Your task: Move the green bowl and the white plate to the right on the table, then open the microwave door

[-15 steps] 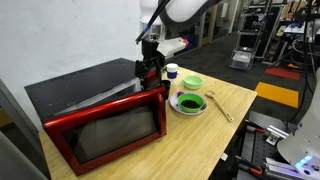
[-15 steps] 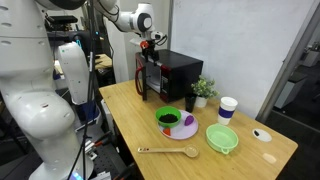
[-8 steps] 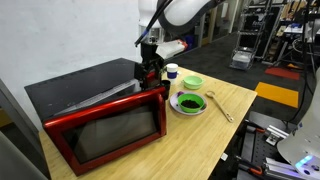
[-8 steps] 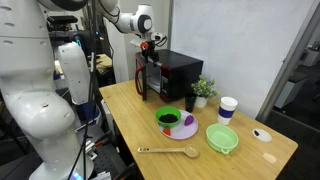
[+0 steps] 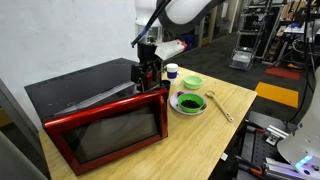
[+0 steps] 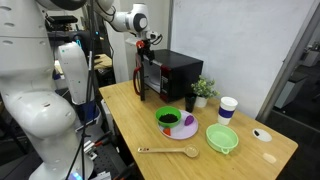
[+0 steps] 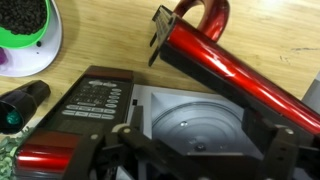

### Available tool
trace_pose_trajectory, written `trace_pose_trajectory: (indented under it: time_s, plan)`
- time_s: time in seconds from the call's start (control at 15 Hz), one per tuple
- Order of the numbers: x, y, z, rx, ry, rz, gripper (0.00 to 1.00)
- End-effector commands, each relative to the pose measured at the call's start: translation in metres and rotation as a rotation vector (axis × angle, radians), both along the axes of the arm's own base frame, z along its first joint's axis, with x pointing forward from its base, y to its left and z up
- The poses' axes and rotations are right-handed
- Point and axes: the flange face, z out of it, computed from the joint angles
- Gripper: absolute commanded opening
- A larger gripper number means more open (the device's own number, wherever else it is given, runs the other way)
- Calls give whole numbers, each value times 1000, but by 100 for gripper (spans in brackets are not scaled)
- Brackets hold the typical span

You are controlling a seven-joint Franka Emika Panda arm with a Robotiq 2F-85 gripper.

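The red microwave door (image 5: 105, 132) stands partly open, its free edge swung out from the black-topped microwave (image 5: 80, 85). In the wrist view the red door (image 7: 235, 72) and its handle angle away, and the grey cavity with its glass turntable (image 7: 190, 125) shows. My gripper (image 5: 147, 75) hangs open at the door's free end, above the gap, with nothing between its fingers (image 7: 283, 150). The white plate (image 5: 190, 103) with a green bowl of dark beans on it lies on the table (image 5: 228, 95). Just behind it sits the other green bowl (image 5: 192, 83). In an exterior view the plate (image 6: 175, 122) is left of the bowl (image 6: 222, 138).
A wooden spoon (image 6: 168, 152) lies near the table's front edge. A white cup (image 6: 227, 108) and a small potted plant (image 6: 203, 90) stand beside the microwave (image 6: 172, 72). A small white and black object (image 6: 263, 134) lies at the table's end. Robot hardware stands beside the table.
The arm's wrist has shifted slightly over the door's free end. The door has swung slightly further open, the bowl and plate have not moved, and the gripper stays open.
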Motion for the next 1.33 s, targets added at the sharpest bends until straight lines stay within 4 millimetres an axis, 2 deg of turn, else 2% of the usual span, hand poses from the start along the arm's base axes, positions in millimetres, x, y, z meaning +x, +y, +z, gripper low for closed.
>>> trace_pose_trajectory:
  time_s: [0.0, 0.2, 0.4, 0.73, 0.87, 1.13, 1.27]
  plan:
    - [-14, 8, 11, 6, -3, 21, 100]
    - [-21, 19, 16, 4, -27, 43, 100]
    - [-9, 10, 19, 6, -63, 10, 100]
    - [13, -19, -9, -6, -55, -47, 100]
    - [16, -23, -22, -3, -32, -56, 100]
    - [8, -5, -39, 15, 31, -9, 100]
    - [1, 8, -39, 31, 58, 21, 100]
